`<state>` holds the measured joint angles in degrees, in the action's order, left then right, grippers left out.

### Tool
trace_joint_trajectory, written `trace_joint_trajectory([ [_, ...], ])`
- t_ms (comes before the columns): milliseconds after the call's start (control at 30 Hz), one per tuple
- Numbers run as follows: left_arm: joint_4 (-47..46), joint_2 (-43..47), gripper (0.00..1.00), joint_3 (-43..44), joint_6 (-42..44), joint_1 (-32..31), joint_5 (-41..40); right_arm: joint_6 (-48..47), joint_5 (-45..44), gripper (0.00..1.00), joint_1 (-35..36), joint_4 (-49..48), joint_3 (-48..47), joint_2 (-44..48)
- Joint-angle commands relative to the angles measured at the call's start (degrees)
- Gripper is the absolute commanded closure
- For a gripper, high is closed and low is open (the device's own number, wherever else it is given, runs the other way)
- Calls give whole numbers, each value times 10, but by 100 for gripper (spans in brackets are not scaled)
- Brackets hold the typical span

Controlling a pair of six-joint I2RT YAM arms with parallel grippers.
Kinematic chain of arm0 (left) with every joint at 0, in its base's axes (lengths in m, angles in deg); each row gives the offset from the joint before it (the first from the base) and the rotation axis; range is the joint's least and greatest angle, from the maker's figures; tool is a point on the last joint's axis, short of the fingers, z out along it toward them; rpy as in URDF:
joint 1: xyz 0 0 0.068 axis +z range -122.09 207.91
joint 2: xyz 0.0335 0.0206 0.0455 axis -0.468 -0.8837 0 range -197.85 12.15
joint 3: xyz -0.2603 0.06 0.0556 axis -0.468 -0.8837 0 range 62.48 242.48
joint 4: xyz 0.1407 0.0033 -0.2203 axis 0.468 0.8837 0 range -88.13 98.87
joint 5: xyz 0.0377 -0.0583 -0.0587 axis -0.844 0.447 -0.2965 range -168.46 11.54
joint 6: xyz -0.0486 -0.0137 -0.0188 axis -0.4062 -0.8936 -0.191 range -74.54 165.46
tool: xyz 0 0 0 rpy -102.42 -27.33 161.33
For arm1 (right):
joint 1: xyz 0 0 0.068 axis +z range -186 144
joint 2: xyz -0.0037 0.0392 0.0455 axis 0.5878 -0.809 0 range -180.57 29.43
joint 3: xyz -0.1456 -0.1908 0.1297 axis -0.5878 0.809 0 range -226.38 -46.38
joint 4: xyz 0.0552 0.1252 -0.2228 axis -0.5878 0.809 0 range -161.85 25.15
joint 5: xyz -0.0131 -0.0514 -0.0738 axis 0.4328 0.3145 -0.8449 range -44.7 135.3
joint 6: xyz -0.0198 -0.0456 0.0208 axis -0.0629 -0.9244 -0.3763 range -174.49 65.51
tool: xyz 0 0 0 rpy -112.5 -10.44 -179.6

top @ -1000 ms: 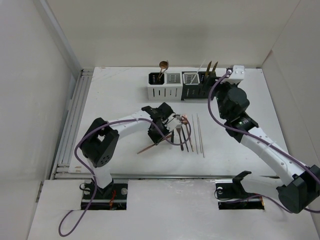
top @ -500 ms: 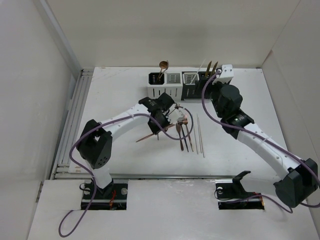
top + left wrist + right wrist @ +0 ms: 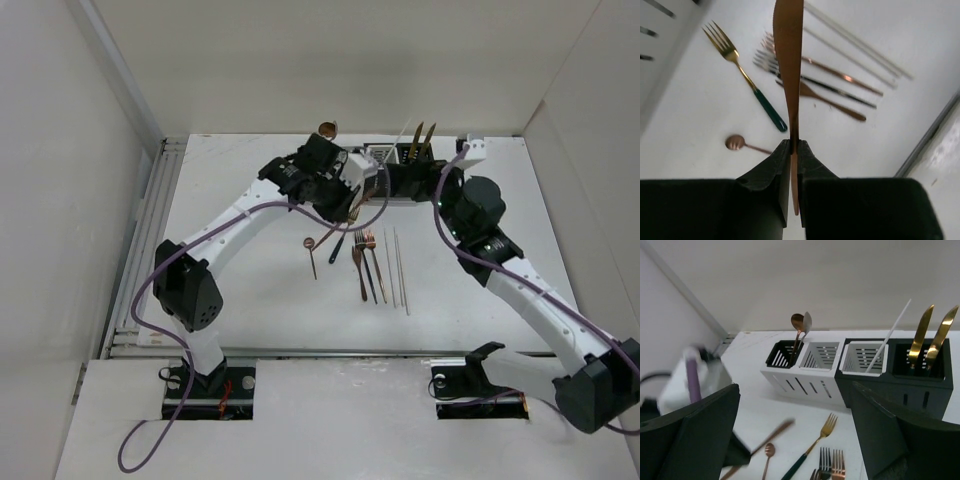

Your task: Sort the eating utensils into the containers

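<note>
— Held item?
— Copper utensil (image 3: 788, 60), flat and slim. Clamped in left gripper (image 3: 794, 145), long axis running straight out from the jaws, most of it past the tips.

— Destination?
— Containers (image 3: 805, 377), in a row at the far edge of the table (image 3: 230, 250). Just beyond left gripper, white pair nearest. Probably needs tipping upright over a slot.

— Right gripper (image 3: 794, 390)?
— Spread wide, holding nothing, facing the row, closer to the black end.

— Remainder?
— Loose utensils (image 3: 370, 265) and white sticks (image 3: 860, 47), flat on the table, nearer the arm bases than the held piece.
</note>
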<state>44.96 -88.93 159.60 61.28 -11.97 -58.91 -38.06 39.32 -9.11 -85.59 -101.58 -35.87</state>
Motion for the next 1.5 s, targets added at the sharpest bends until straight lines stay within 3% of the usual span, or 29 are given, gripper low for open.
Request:
trace_joint_trajectory([
  [0, -109, 12, 100, 59, -103, 23, 39, 85, 42, 5, -5, -27, 46, 55],
  [167, -133, 12, 100, 72, -121, 29, 28, 106, -20, 4, -10, -55, 78, 112],
  [267, -140, 12, 100, 82, -152, 40, 28, 94, 3, 4, -16, -55, 84, 113],
  [467, -158, 1, 100, 141, -216, 58, 62, 139, 204, 10, -16, -89, 98, 10],
  [633, -163, 11, 100, 115, -229, 58, 82, 171, 203, 12, -3, -132, 78, -40],
  [800, -168, 11, 100, 104, -235, 58, 87, 156, 261, 12, 15, -144, 42, -86],
  [1033, -168, 11, 100, 110, -235, 63, 95, 169, 224, 18, 20, -144, 24, -138],
  [1133, -168, 11, 100, 110, -240, 63, 109, 180, 191, 29, 20, -149, 15, -156],
  [1267, -173, 24, 100, 54, -245, 63, 109, 173, 218, 45, 20, -156, -31, -187],
  [1367, -179, 24, 100, 43, -251, 63, 116, 167, 255, 62, 20, -161, -48, -213],
  [1400, -179, 24, 100, 43, -251, 63, 117, 167, 262, 76, 20, -161, -54, -213],
  [1467, -179, 24, 100, 48, -251, 63, 117, 167, 262, 93, 15, -161, -54, -220],
])
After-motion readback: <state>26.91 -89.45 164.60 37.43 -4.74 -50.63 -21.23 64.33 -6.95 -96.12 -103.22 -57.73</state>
